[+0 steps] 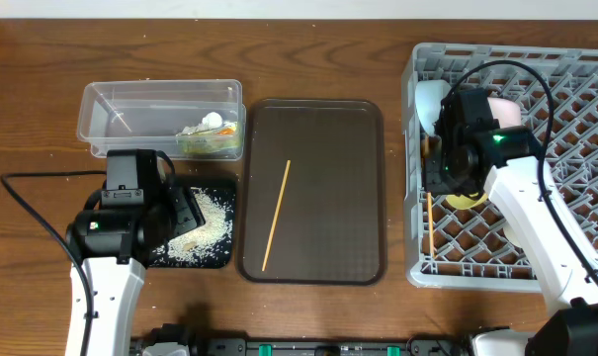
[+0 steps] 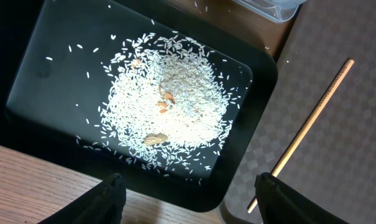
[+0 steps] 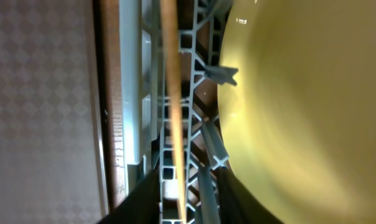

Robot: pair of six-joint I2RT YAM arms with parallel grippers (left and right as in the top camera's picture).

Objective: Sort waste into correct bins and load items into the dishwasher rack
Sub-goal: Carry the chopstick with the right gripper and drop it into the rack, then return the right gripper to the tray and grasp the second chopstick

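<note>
Loose white rice (image 1: 205, 222) lies piled in the black tray (image 1: 224, 193), also in the left wrist view (image 2: 175, 106). My left gripper (image 2: 189, 186) is open and empty above that tray's (image 2: 38, 74) front edge. The clear tub (image 1: 160, 99) holds the white tissue (image 1: 208, 123) and the green-yellow wrapper (image 1: 214, 141). One chopstick (image 1: 277, 215) lies on the brown serving tray. My right gripper (image 3: 184, 205) is open inside the grey rack (image 1: 575, 148), its fingers either side of a second chopstick (image 3: 172, 93) beside the yellow plate (image 3: 299, 112). A white bowl (image 1: 432, 99) stands in the rack.
The brown serving tray (image 1: 328, 178) sits between the black tray and the rack. A few tan nut-like bits (image 2: 166, 102) lie among the rice. A pale round dish (image 1: 506, 109) stands in the rack behind my right gripper. My right arm's cable arcs over the rack.
</note>
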